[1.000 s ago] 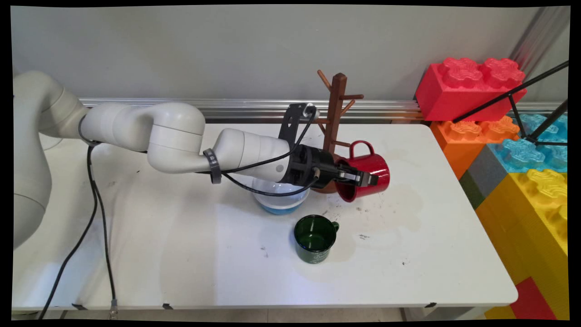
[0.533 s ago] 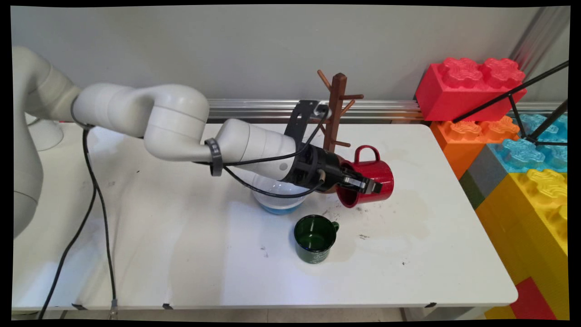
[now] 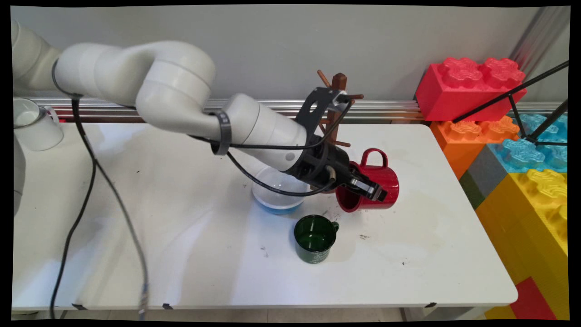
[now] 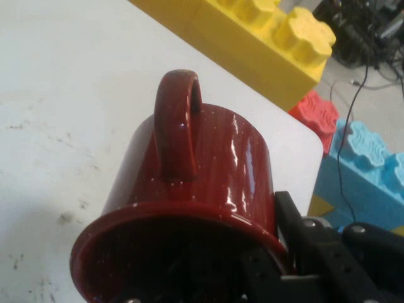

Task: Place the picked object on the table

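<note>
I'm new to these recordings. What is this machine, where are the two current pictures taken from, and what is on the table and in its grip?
It is a white robot arm ending in a black two-finger gripper. The main view looks down across the white table; the hand view looks along the gripper itself. The gripper holds a red mug by its rim, tipped on its side, handle up. On the table stand a green mug, a bowl, a wooden mug tree and a white cup.
</note>
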Robot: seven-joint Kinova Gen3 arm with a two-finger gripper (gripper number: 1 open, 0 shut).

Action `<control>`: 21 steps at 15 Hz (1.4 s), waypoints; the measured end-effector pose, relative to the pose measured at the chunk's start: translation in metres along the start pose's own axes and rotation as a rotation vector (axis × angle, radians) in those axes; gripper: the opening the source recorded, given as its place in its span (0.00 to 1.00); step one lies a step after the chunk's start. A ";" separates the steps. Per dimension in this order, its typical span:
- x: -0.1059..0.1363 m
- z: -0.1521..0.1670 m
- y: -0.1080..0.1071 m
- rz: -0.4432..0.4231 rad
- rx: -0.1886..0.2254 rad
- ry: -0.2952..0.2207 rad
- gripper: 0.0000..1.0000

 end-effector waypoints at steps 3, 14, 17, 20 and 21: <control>0.013 -0.007 0.016 0.016 0.018 -0.057 0.00; 0.058 -0.033 0.075 0.088 0.143 -0.317 0.00; 0.063 -0.040 0.086 0.115 0.175 -0.377 0.00; 0.064 -0.046 0.096 0.147 0.213 -0.451 0.00; 0.064 -0.049 0.099 0.162 0.227 -0.477 0.00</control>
